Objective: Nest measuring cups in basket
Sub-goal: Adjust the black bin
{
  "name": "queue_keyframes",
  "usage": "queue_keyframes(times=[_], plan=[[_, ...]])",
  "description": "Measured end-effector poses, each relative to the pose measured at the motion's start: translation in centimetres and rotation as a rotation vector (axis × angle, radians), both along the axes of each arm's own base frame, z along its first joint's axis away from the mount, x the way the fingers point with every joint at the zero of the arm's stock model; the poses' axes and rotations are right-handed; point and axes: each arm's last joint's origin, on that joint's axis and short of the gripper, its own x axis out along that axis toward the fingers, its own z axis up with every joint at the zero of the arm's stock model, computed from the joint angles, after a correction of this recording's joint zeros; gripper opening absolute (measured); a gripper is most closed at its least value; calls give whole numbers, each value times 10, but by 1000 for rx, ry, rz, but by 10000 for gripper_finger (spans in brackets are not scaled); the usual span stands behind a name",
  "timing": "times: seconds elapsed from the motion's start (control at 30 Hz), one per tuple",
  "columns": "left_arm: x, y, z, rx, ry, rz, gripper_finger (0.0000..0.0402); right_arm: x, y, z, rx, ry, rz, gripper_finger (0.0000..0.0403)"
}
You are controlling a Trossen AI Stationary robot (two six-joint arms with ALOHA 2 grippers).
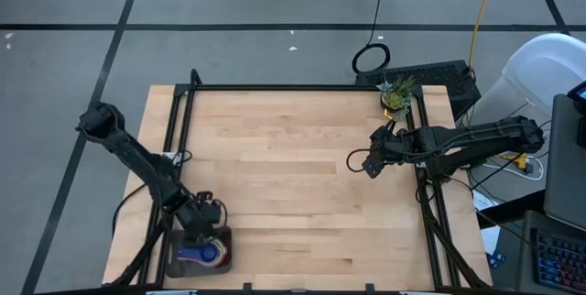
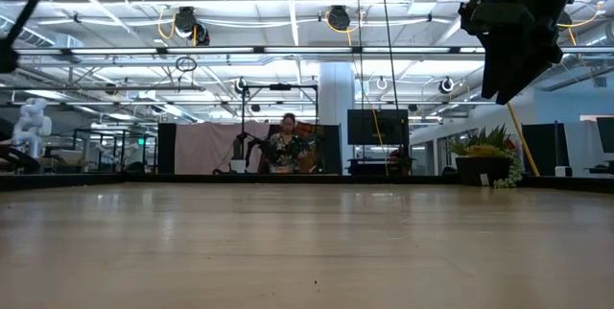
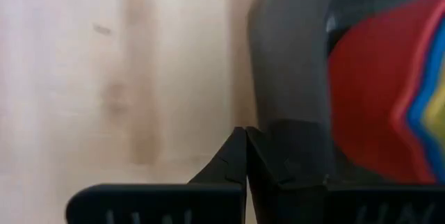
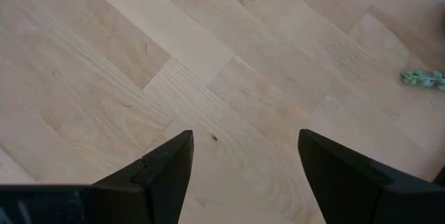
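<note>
The left claw [image 1: 203, 224] sits at the near left corner of the counter [image 1: 293, 176], its fingers [image 3: 240, 161] pressed tight together against the basket's [image 1: 176, 260] dark wall, gripping nothing I can make out. Inside the basket lie the nested cups [image 1: 203, 253], red outermost with blue and yellow within. The right claw [image 1: 359, 162] hangs spread wide and empty above bare wood near the far right side. A small plant [image 1: 396, 95] stands at the far right corner.
</note>
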Motion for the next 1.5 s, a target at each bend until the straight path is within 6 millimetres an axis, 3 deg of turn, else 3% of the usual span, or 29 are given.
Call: queue_keyframes(times=[0.27,0.53,0.7,0.9,1.13,1.5], plan=[[-8,-23,-12,-31,19,-53,1,0,0,0,0,0,0,254],[-8,-24,-11,-55,26,-60,1,0,0,0,0,1,1,254],[7,-14,-4,-12,-30,-20,2,0,0,0,-1,1,2,254],[41,-1,15,119,-255,85,7,0,0,0,-4,2,5,254],[64,-9,34,-131,-440,-19,8,-1,0,0,-2,9,6,254],[54,-35,28,-335,-318,-201,9,-1,0,0,-6,12,9,254]])
